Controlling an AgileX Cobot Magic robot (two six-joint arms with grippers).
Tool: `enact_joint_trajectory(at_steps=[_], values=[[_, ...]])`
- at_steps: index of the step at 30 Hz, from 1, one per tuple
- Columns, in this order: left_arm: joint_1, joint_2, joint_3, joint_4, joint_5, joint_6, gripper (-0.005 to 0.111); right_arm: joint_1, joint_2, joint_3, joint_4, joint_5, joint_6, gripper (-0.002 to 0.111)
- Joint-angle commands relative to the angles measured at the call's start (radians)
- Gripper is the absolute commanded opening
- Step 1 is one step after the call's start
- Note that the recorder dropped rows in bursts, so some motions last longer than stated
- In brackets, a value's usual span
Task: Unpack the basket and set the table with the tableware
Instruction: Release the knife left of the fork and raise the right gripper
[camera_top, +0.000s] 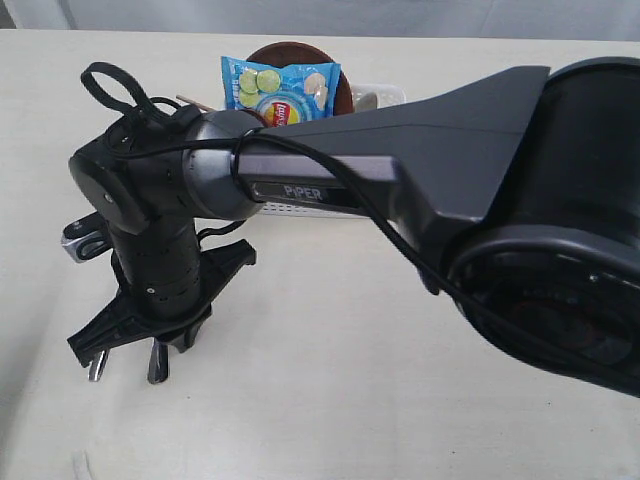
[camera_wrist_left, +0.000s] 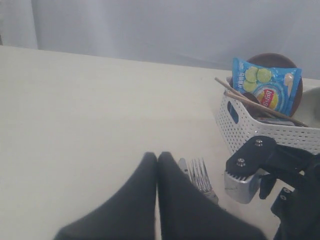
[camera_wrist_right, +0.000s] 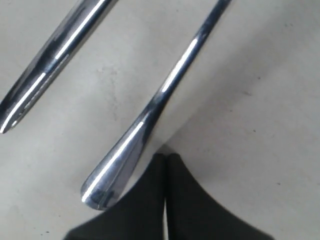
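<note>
As its arm (camera_top: 400, 150) stretches across, the right gripper (camera_wrist_right: 166, 156) points down.

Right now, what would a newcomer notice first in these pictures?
The big black right arm sweeps across the exterior view from the right, its shut right gripper low over the table, close to the handles of a steel fork and knife. Behind it, a bright blue chip bag stands up out of the white basket, beside chopsticks and a brown plate.
</note>
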Motion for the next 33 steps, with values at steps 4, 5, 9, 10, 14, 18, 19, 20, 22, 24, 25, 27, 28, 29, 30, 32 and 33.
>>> enact_joint_trajectory(at_steps=[4, 5, 9, 10, 14, 18, 19, 20, 22, 24, 25, 27, 28, 29, 30, 32, 33], values=[[0.001, -0.004, 0.003, -0.001, -0.011, 0.001, 0.000, 0.005, -0.002, 0.008, 0.041, -0.029, -0.045, -0.001], [0.001, -0.004, 0.003, -0.001, -0.011, 0.001, 0.000, 0.005, -0.002, 0.008, 0.041, -0.030, -0.045, -0.001], [0.001, -0.004, 0.003, -0.001, -0.011, 0.001, 0.000, 0.005, -0.002, 0.008, 0.041, -0.037, -0.048, -0.001], [0.001, -0.004, 0.003, -0.001, -0.011, 0.001, 0.000, 0.005, -0.002, 0.008, 0.041, -0.039, -0.052, -0.001], [0.001, -0.004, 0.003, -0.001, -0.011, 0.001, 0.000, 0.005, -0.002, 0.008, 0.044, -0.039, -0.059, -0.001], [0.001, -0.004, 0.003, -0.001, -0.011, 0.001, 0.000, 0.005, -0.002, 0.008, 0.044, -0.052, -0.059, -0.001], [0.001, -0.004, 0.003, -0.001, -0.011, 0.001, 0.000, 0.005, -0.002, 0.008, 0.044, -0.054, -0.059, -0.001], [0.001, -0.004, 0.003, -0.001, -0.011, 0.001, 0.000, 0.005, -0.002, 0.008, 0.044, -0.056, -0.059, -0.001], [0.001, -0.004, 0.003, -0.001, -0.011, 0.001, 0.000, 0.005, -0.002, 0.008, 0.049, -0.057, -0.059, -0.001], [0.001, -0.004, 0.003, -0.001, -0.011, 0.001, 0.000, 0.005, -0.002, 0.008, 0.056, -0.059, -0.064, -0.001], [0.001, -0.004, 0.003, -0.001, -0.011, 0.001, 0.000, 0.005, -0.002, 0.008, 0.058, -0.062, -0.069, -0.001], [0.001, -0.004, 0.003, -0.001, -0.011, 0.001, 0.000, 0.005, -0.002, 0.008, 0.063, -0.066, -0.071, -0.001], [0.001, -0.004, 0.003, -0.001, -0.011, 0.001, 0.000, 0.005, -0.002, 0.008, 0.063, -0.066, -0.071, -0.001], [0.001, -0.004, 0.003, -0.001, -0.011, 0.001, 0.000, 0.005, -0.002, 0.008, 0.063, -0.066, -0.071, -0.001], [0.001, -0.004, 0.003, -0.001, -0.011, 0.001, 0.000, 0.005, -0.002, 0.008, 0.063, -0.066, -0.071, -0.001], [0.001, -0.004, 0.003, -0.001, -0.011, 0.001, 0.000, 0.005, -0.002, 0.008, 0.063, -0.066, -0.071, -0.001], [0.001, -0.004, 0.003, -0.001, -0.011, 0.001, 0.000, 0.005, -0.002, 0.008, 0.063, -0.066, -0.071, -0.001]])
